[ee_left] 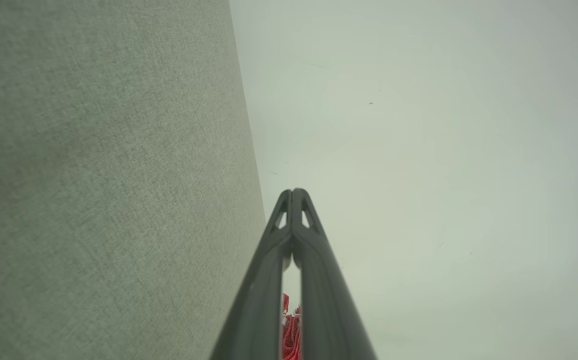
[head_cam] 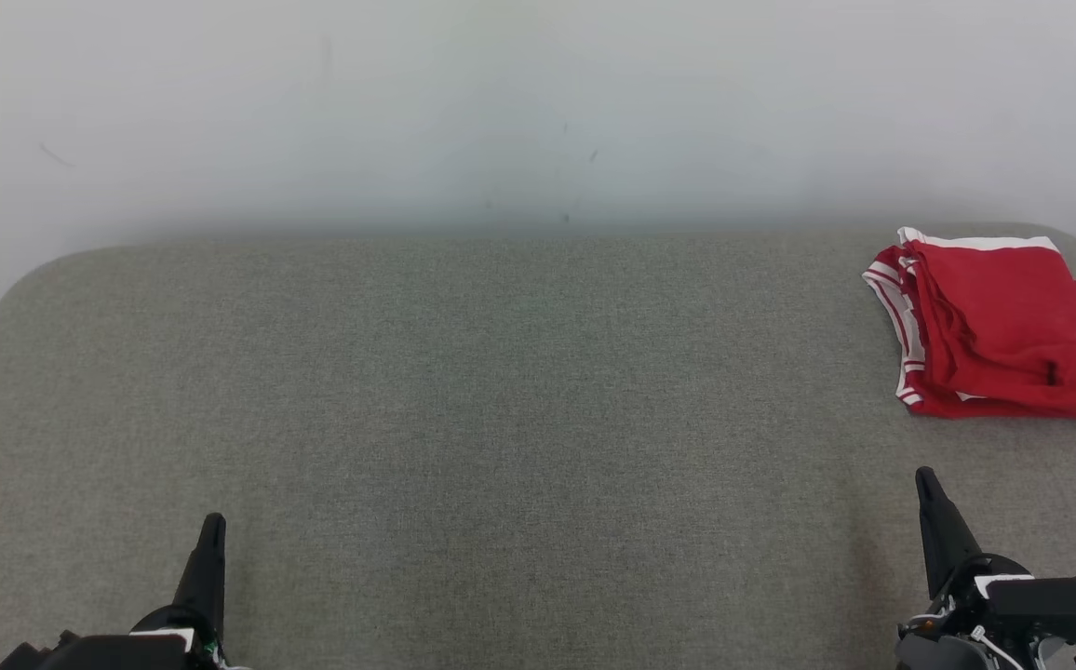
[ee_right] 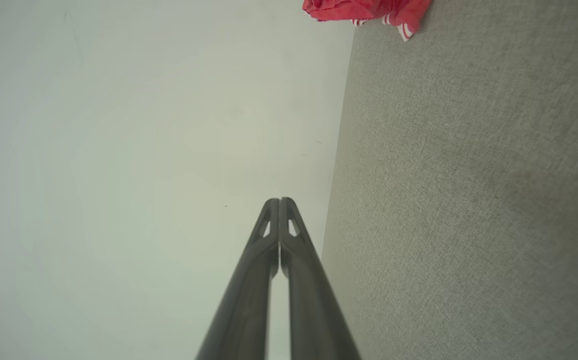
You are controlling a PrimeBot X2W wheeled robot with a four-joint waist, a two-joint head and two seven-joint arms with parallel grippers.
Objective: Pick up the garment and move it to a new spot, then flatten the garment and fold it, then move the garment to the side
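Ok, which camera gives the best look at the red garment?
Head view: the red garment lies folded at the far right of the grey surface, nearly whole. The right wrist view catches its striped edge; the left wrist view, a red sliver.

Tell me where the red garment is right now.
In the head view the red garment lies folded at the far right corner of the grey surface, near the white wall, beyond the right gripper.

Head camera is looking forward-down across the tabletop (head_cam: pixel 501 391) to the wall (head_cam: pixel 501 93). Wrist cameras, rolled sideways, are sighting along left end effector (ee_left: pixel 293 192) and right end effector (ee_right: pixel 280 201); all are sharing tabletop edge, garment (head_cam: pixel 1003 326).
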